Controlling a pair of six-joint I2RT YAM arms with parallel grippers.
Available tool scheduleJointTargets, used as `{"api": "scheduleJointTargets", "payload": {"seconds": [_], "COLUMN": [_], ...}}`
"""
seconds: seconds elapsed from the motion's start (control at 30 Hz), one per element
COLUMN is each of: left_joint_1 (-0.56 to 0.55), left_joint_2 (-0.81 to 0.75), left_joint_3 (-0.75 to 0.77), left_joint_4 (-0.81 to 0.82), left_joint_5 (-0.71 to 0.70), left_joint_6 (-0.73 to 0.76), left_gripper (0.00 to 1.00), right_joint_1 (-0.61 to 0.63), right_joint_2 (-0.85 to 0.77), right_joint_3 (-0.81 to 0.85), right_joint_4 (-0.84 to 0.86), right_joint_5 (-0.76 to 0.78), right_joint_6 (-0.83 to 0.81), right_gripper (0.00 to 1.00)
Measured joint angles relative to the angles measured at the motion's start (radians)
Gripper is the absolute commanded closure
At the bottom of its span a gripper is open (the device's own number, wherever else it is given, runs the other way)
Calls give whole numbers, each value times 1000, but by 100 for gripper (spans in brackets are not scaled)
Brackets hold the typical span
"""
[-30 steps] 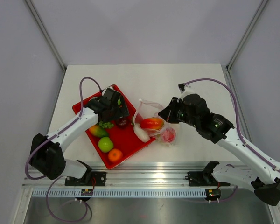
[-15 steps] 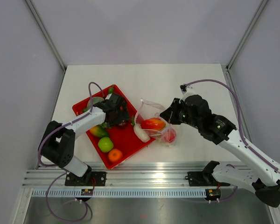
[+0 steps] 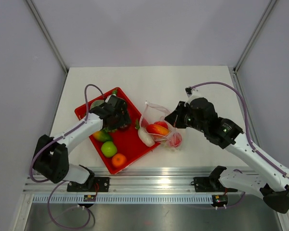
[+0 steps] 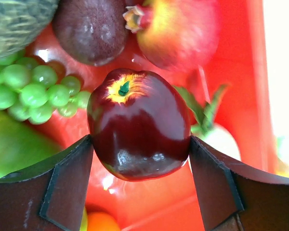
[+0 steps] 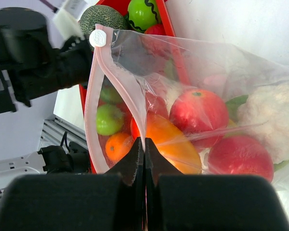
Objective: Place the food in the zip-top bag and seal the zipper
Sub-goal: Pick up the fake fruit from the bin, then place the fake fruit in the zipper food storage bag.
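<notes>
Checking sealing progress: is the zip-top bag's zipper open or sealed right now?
Open. In the right wrist view the zipper's two pink strips gape in a loop over the food, and the right gripper pinches one strip.

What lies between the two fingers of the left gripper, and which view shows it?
A dark red apple, its sides touching both fingers of the left gripper, over the red tray. The left wrist view shows it plainly.

Grippers: you have two, left gripper and right gripper.
Zip-top bag: one.
Red tray: one.
Food in the bag: you can count four.
Dark red apple: one.
Green apple: one.
Orange: one.
</notes>
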Motion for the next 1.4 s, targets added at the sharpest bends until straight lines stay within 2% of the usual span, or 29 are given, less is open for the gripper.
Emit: {"api": "scheduleJointTargets", "payload": {"seconds": [0.2, 0.47, 0.63, 0.8, 0.97, 1.17, 1.23, 1.27, 1.3, 1.37, 1.4], "left_joint_1": [0, 0, -19, -127, -217, -243, -243, -243, -244, -244, -245], "left_joint_2": [-185, -298, -304, -296, -282, -232, -220, -215, -208, -193, -182], "left_joint_3": [75, 257, 385, 454, 467, 465, 460, 457, 457, 457, 457], "left_joint_4": [-102, -190, -203, -203, -194, -193, -192, -190, -188, -180, -177], "left_joint_5": [24, 118, 229, 301, 362, 399, 402, 403, 404, 406, 407], "left_joint_6": [64, 130, 163, 183, 196, 211, 211, 211, 212, 217, 217], "left_gripper": [44, 44, 45, 45, 45, 44, 31, 17, 7, 1, 1], "right_joint_1": [0, 0, 0, 0, 0, 2, 3, 4, 4, 5, 5], "right_joint_2": [10, 43, 48, 48, 48, 48, 48, 48, 48, 48, 48], "right_joint_3": [0, 0, 0, 0, 0, 0, 0, 0, 0, 0, 0], "right_joint_4": [6, 27, 39, 39, 39, 39, 39, 39, 39, 39, 39], "right_joint_5": [-2, -10, -10, -10, -9, -9, -10, -10, -9, -10, -9], "right_joint_6": [0, 0, 0, 1, 1, 5, 5, 5, 5, 5, 5], "right_gripper": [99, 99, 99, 99, 99, 99, 99, 99, 99, 100, 99]}}
